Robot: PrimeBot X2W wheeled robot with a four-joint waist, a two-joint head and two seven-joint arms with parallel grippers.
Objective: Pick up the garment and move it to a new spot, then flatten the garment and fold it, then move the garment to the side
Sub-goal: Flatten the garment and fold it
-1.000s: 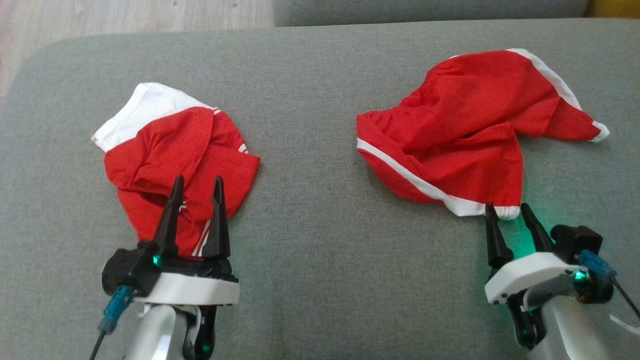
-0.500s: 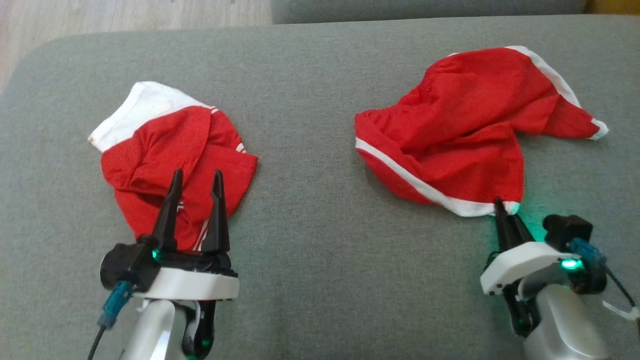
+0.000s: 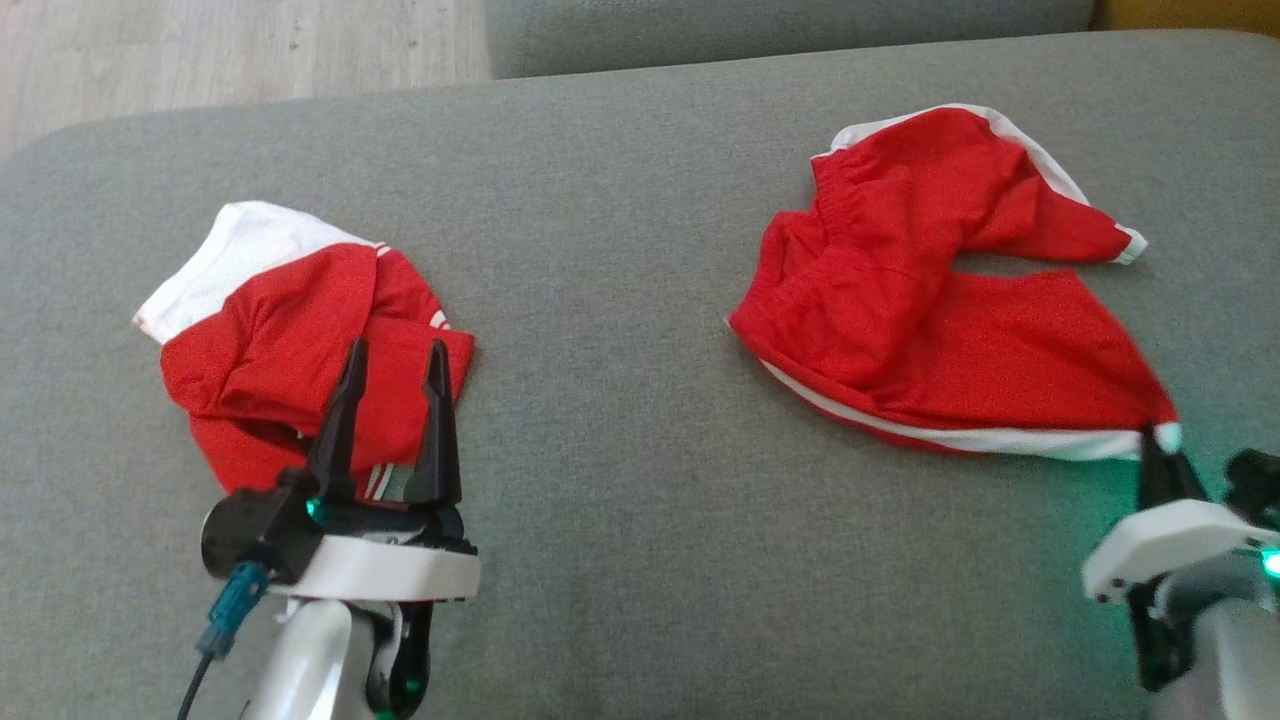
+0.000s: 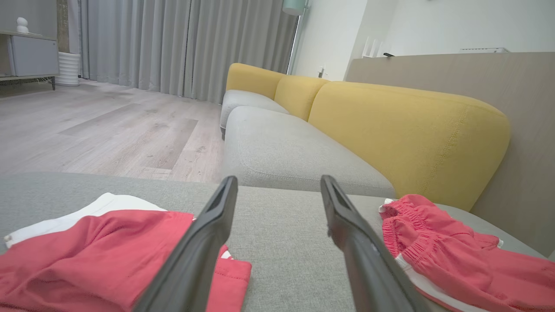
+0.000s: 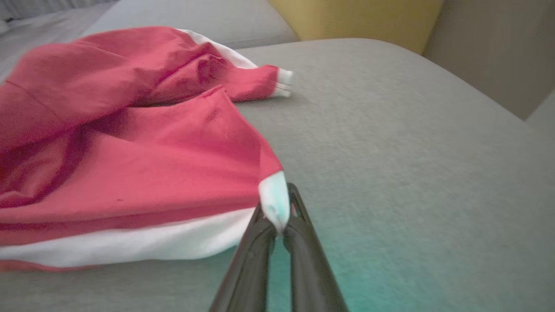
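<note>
Red shorts (image 3: 930, 300) with white side stripes lie on the right half of the grey sofa seat (image 3: 640, 520), closer to its far edge than to its near one. We see the gathered waistband facing the middle of the seat. One leg points toward the far right corner, and the other is pulled taut toward the near right. That leg's white hem corner is drawn to a point and pinched between the closed fingers of the right gripper (image 3: 1160, 455). In the right wrist view the shorts (image 5: 130, 143) fan out from that gripper (image 5: 282, 216), which clamps the pale corner.

Well apart, on the left half of the seat, we see a crumpled red and white top (image 3: 290, 350). The left gripper (image 3: 395, 350) is over the top's near edge with its fingers spread wide and nothing between them. They do not touch the cloth. Beyond the far edge are a wooden floor (image 3: 200, 50) and a yellow backrest (image 4: 412, 130).
</note>
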